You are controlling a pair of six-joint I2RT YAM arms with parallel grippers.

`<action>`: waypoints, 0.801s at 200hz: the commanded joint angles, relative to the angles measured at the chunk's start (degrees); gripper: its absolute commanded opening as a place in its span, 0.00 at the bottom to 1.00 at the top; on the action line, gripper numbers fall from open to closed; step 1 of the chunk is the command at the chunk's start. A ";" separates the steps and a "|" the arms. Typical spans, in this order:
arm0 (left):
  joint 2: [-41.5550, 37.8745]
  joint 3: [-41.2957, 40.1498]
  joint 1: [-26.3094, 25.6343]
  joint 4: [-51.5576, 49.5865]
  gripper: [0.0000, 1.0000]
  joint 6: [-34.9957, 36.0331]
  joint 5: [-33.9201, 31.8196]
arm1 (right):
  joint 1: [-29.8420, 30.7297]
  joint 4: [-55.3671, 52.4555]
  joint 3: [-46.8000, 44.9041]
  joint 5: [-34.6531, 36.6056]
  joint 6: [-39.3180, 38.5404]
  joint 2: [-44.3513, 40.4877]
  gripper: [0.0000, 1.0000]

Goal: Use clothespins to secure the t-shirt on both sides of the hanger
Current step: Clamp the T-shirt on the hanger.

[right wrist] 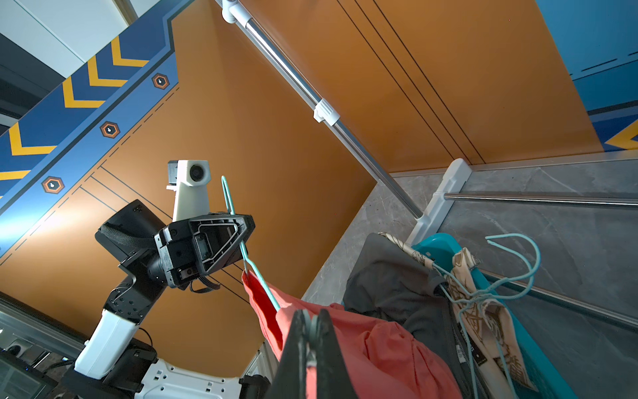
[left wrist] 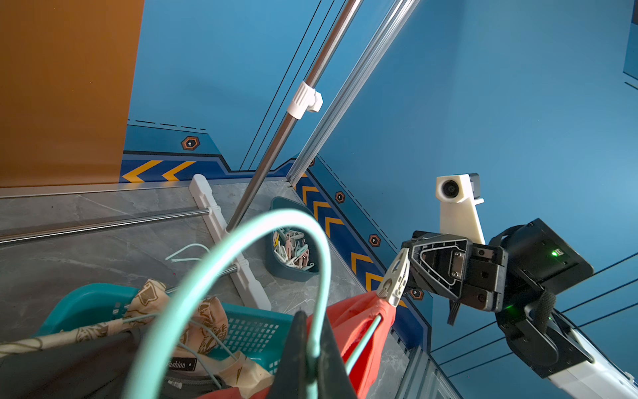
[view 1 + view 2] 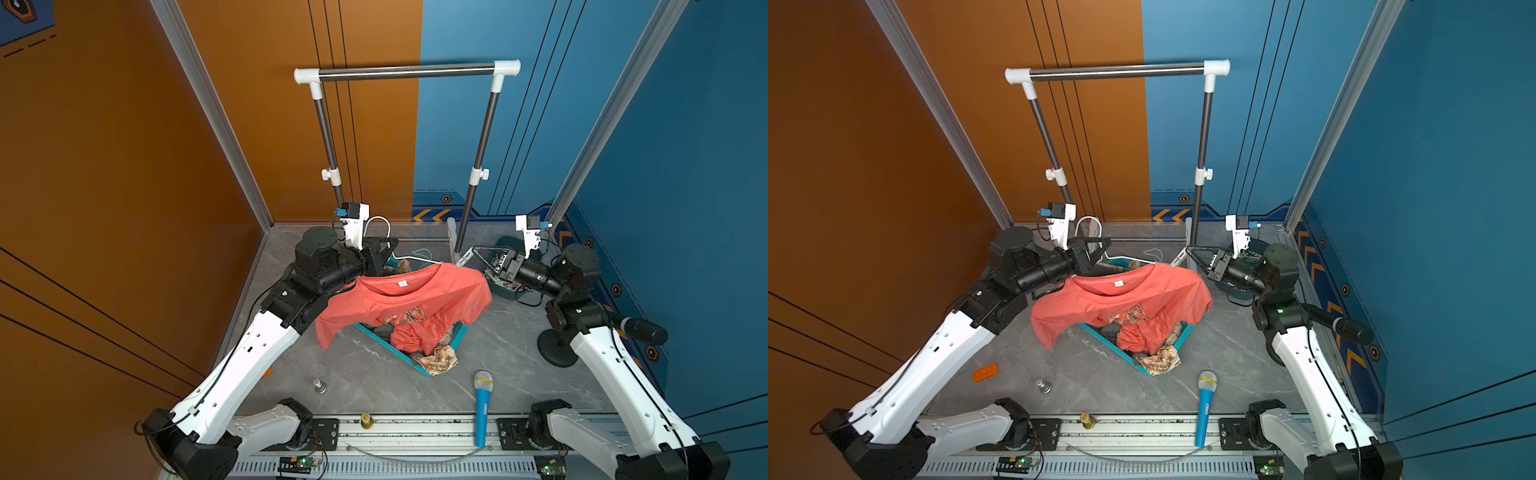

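An orange t-shirt (image 3: 409,297) hangs on a mint-green wire hanger (image 2: 241,241) above the table. My left gripper (image 2: 312,331) is shut on the hanger's neck just below the hook, and in a top view it (image 3: 388,245) sits at the shirt's collar. My right gripper (image 1: 312,324) is shut on a pale grey clothespin (image 2: 395,276). The pin's tip touches the shirt's shoulder edge at the hanger's end (image 2: 378,319). More clothespins (image 2: 293,250) fill a dark teal bin behind the right gripper (image 3: 469,254).
A teal laundry basket (image 3: 399,355) with clothes lies under the shirt. The clothes rack (image 3: 407,70) stands at the back, with a spare hanger (image 1: 511,262) near its base. A toy microphone (image 3: 482,407), small weights (image 3: 319,386) and an orange brick (image 3: 985,372) lie in front.
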 commanded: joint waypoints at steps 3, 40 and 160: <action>-0.11 1.72 0.75 3.45 0.04 -1.09 1.69 | 0.23 -3.41 1.13 -3.36 -4.02 -0.57 0.02; 0.24 1.89 1.10 3.83 0.04 -1.36 2.30 | 0.19 -3.51 0.99 -5.34 -4.80 -0.54 0.01; 2.98 4.42 2.86 4.26 0.04 -1.93 7.55 | 3.43 1.17 2.34 -12.42 -5.17 3.42 0.00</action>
